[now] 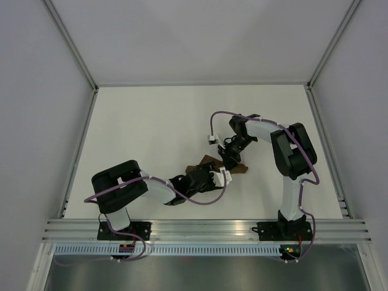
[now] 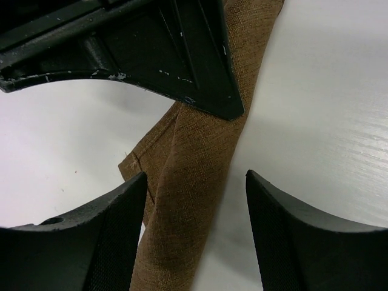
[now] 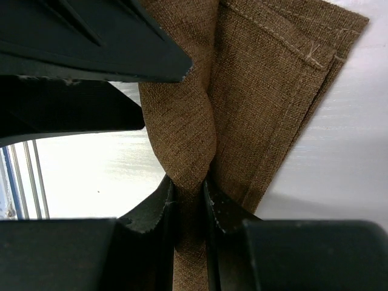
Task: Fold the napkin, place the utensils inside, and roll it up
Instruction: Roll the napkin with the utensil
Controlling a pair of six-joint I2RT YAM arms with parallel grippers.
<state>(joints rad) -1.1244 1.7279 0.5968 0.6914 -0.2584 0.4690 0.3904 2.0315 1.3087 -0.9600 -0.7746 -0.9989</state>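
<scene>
Pinching woven brown napkin (image 3: 260, 91) (hemmed, creased): right tool (image 3: 189, 195)

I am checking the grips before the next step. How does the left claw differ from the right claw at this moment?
The left claw stands open, while the right claw is shut. The left claw's fingers straddle the napkin without clamping it; the right claw pinches a bunched fold of it. Both are black and sit over the same cloth.

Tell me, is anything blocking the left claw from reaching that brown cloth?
Nothing visible does. The napkin runs straight between the left gripper's open jaws; the right gripper pinches it farther along.
</scene>
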